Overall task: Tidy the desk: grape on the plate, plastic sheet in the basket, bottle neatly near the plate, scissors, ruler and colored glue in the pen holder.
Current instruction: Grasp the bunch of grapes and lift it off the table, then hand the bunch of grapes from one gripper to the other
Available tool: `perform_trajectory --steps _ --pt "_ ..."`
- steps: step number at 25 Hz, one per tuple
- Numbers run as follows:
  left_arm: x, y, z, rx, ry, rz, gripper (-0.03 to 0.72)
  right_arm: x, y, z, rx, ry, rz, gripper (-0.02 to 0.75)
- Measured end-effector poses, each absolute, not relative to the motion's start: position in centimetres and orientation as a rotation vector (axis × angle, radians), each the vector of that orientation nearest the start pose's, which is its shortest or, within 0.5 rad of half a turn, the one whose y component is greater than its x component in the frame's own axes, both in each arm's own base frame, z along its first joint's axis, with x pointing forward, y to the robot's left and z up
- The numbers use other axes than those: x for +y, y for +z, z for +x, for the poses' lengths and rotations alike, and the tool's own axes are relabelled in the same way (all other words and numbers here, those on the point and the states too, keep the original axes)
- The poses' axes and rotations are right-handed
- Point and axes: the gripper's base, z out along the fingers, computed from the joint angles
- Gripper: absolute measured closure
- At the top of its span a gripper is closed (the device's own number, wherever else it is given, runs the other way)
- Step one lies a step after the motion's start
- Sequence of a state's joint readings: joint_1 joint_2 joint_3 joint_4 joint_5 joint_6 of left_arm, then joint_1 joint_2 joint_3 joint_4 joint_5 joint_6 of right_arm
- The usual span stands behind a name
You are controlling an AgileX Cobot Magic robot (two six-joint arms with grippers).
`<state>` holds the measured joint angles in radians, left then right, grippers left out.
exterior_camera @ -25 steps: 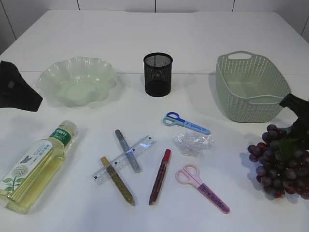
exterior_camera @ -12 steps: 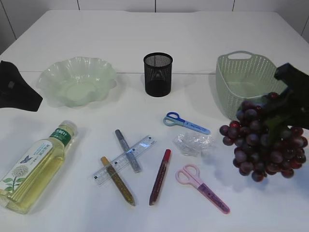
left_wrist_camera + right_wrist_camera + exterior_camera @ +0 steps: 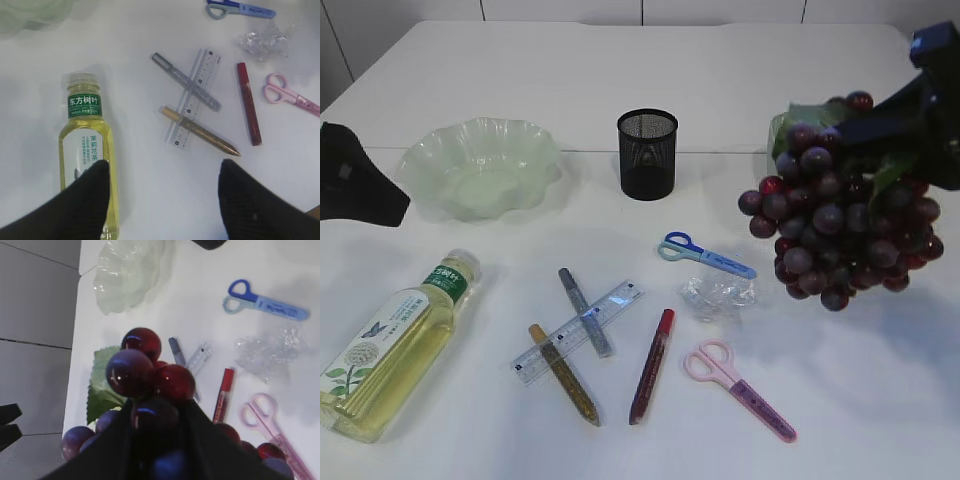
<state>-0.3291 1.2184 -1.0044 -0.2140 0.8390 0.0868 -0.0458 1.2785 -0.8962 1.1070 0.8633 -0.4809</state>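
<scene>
Hanging clear above the tabletop near its right edge: the grape bunch, gripped at its top by the right gripper, jaws clenched on the upper grapes in the right wrist view. Destination: the plate, far-left part of the tabletop, well apart from the bunch, directly across the table's width. The pen holder stands between them along the far side. The left gripper, nearer the plate, hangs spread and empty over the bottle at the near-left corner.
</scene>
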Motion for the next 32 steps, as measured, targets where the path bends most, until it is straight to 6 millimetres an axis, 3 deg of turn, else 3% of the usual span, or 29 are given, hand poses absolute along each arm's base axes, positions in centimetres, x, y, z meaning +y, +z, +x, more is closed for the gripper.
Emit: perform_trajectory --steps 3,10,18,22,27,32 --pt "-9.2 31.8 22.5 2.508 -0.360 0.404 0.190 5.6 32.5 25.4 2.275 1.075 0.085 0.542" --pt "-9.3 31.9 22.5 2.503 -0.373 0.396 0.190 10.4 35.9 24.8 2.198 1.134 -0.201 0.543" --pt "-9.3 32.1 22.7 2.470 -0.374 0.387 0.190 14.9 35.7 24.9 2.201 1.198 -0.335 0.543" --pt "-9.6 32.4 23.1 2.412 -0.408 0.358 0.190 15.5 35.2 25.5 2.215 1.215 -0.324 0.543" --pt "-9.9 32.7 24.3 2.201 -0.413 0.350 0.190 15.5 35.2 25.8 2.204 1.208 -0.302 0.543" --pt "-12.2 30.0 23.3 2.030 -0.399 0.440 0.199 15.6 35.3 25.8 2.196 1.224 -0.286 0.543"
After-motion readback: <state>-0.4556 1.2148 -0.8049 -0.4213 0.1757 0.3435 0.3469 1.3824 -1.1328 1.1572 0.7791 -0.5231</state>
